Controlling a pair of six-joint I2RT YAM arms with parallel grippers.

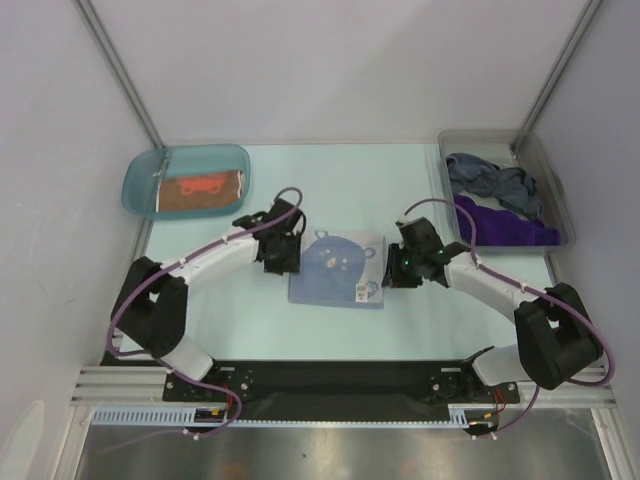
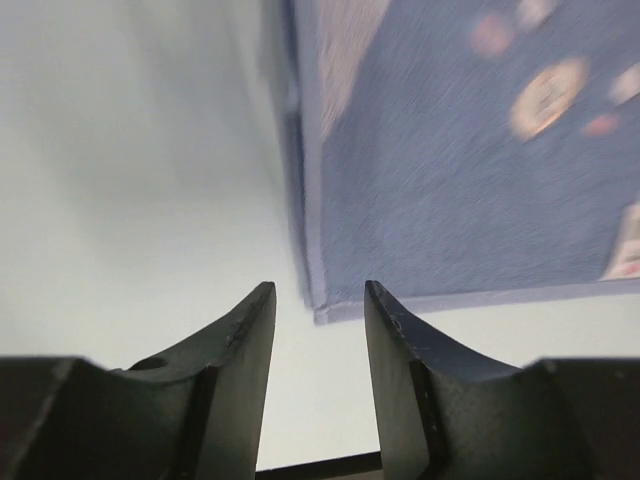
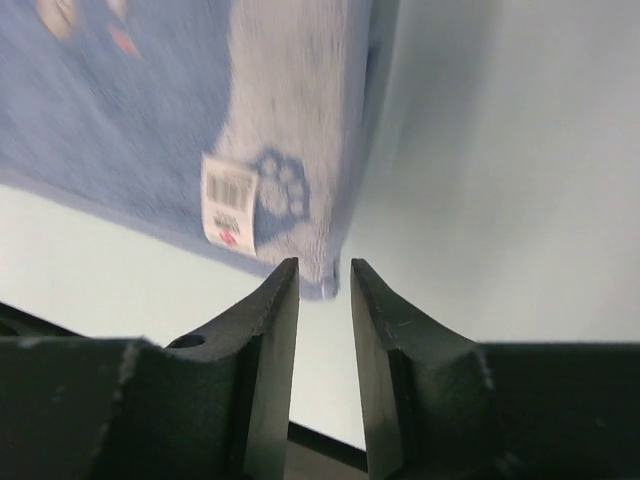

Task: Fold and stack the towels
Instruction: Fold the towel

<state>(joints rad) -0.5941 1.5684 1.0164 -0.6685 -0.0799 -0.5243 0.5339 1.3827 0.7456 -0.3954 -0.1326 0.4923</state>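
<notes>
clerk: item one, your left claw?

me: left claw (image 2: pixel 318 297): fingers apart at a middling gap, nothing between them. it sits low over the counter (image 1: pixel 250 325), at the left edge of the blue towel (image 1: pixel 337 270). one corner of that edge lies just ahead of the gap, not in it.

clerk: item two, the right claw?

me: right claw (image 3: pixel 325 272): fingers parted, with a narrower gap. the towel's near right corner reaches just to the mouth of that gap. bare counter shows between the fingers lower down, so there is no pinch on the cloth. whether a tip touches the corner i cannot tell.

clerk: the blue towel itself?

me: one, folded to a rectangle, flat on the counter between my two claws. it has an animal face printed on top, and a white barcode label (image 3: pixel 228 205) beside a paw print at the near right corner.

clerk: other towels?

me: orange-brown towel (image 1: pixel 200 190): red print, folded, lying in the teal tray (image 1: pixel 140 185) at the far left. grey-blue towel (image 1: pixel 488 180): rumpled, in the far part of the clear bin (image 1: pixel 560 200) at the far right. purple towel (image 1: pixel 505 225): also rumpled, in the same bin, nearer me, touching the grey-blue one.
</notes>
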